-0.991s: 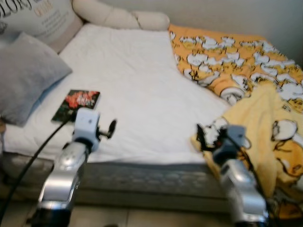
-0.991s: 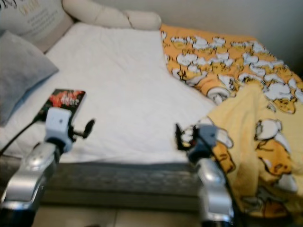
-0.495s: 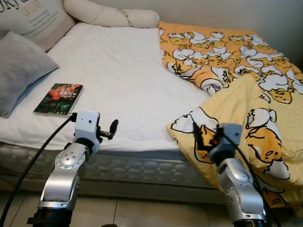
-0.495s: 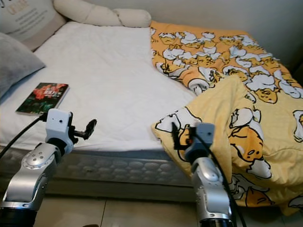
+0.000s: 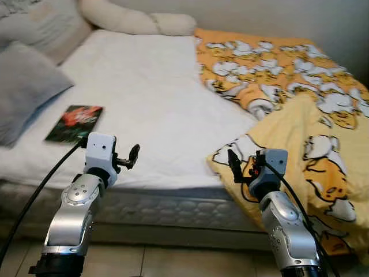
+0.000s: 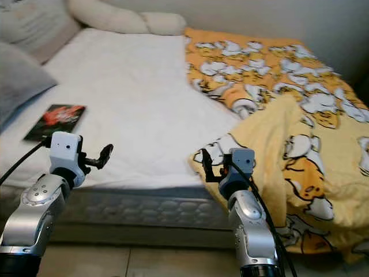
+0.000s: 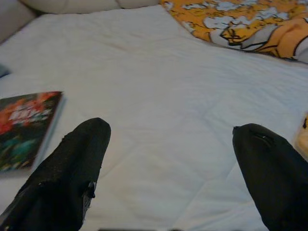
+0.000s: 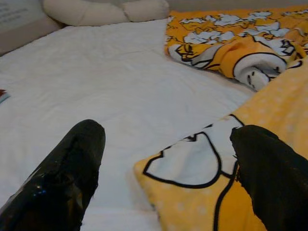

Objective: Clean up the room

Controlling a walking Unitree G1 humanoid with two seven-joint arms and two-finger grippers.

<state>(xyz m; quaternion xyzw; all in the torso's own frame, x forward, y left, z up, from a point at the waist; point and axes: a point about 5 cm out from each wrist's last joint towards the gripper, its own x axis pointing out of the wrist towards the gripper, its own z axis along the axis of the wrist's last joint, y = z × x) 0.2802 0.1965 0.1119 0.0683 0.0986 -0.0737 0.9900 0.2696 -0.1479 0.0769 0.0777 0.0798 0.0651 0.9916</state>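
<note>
A wide bed with a white sheet [image 5: 155,98] stands before me. A yellow cartoon-print blanket [image 5: 300,109] lies crumpled over its right half, and one corner [image 8: 192,168] hangs over the near edge. A dark book with a red cover picture [image 5: 75,123] rests on the sheet at the left. My left gripper [image 5: 131,157] hovers open at the near bed edge, right of the book [image 7: 24,125], holding nothing. My right gripper [image 5: 233,164] is open just before the blanket corner, not touching it.
A grey pillow [image 5: 26,86] and a printed cushion [image 5: 52,29] lie at the bed's left, with cream bolsters [image 5: 138,22] along the far wall. The mattress side [image 5: 173,202] faces me above a tiled floor [image 5: 173,262].
The whole picture has shifted, so the camera has moved. Both arms keep the same raised pose with open fingers. Book and blanket lie as before.
</note>
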